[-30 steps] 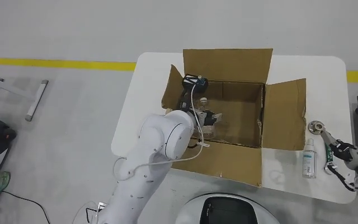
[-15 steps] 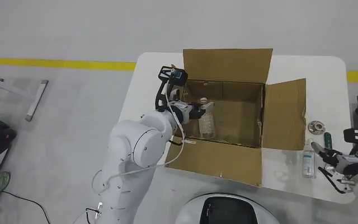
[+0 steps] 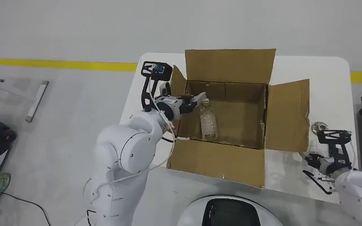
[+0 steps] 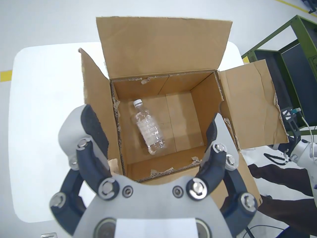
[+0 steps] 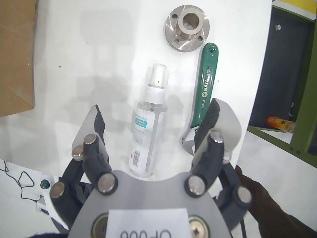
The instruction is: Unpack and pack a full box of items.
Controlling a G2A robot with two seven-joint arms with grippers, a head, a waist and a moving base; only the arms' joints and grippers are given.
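Observation:
An open cardboard box stands on the white table. A clear plastic water bottle lies on the box floor near its left wall, also plain in the left wrist view as the bottle. My left gripper hangs open above the box's left edge, holding nothing. Right of the box, my right gripper is open above a clear spray bottle lying on the table, its fingers either side of it and apart from it.
A green-handled wrench lies beside the spray bottle, and a metal flange sits beyond both. The box's right flap spreads toward these items. The table's right edge is close to the wrench.
My left gripper has let go of the water bottle and pulled up and left out of the box. My right gripper has moved down over the spray bottle.

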